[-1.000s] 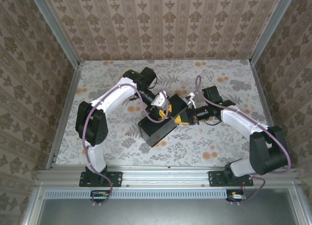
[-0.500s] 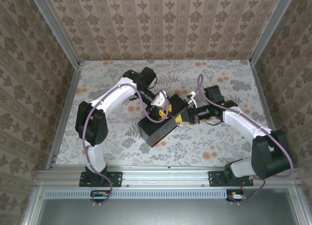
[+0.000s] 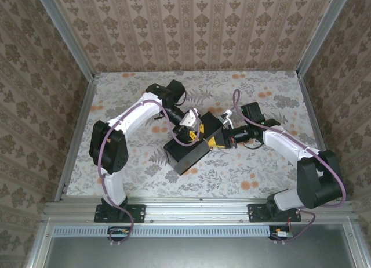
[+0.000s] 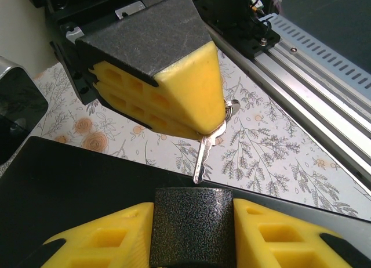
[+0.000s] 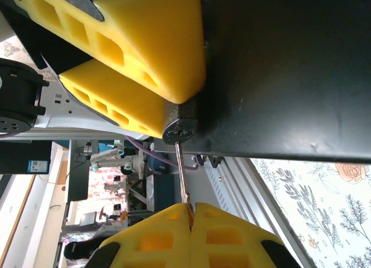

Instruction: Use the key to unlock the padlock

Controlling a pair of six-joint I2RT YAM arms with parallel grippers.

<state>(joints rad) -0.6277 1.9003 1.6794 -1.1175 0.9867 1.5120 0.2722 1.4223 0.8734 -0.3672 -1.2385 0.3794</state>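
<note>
Black box point(image 3: 184, 155) lies askew near the middle of the table point(image 3: 261, 169), top view. Both arms reach in at about the middle of its length: left gripper point(image 3: 190, 133) from the left, right gripper point(image 3: 219, 142) from the right, yellow fingertips close to each other. Too small in this view to read either grip.

Left wrist view. Own yellow fingers point(image 4: 98, 245) sit either side of a dark, speckled metal block, the padlock point(image 4: 192, 233), and clamp it between them above the box's black top. Opposite, the right gripper's two fingers are pressed flat together, pinching the head of a silver key point(image 4: 201, 155). A key ring point(image 4: 232, 108) pokes out beside those fingertips. Blade points down at the padlock, tip just at its upper edge. Floral table cover and a slotted metal rail point(image 4: 313, 71) lie behind.

Right wrist view. Own fingers closed tight on the key, blade running straight up to the padlock's round keyway face. Tip meets that face; how far in, cannot tell. Left fingers flank the padlock body, which sits just beside the box's black side.
</note>
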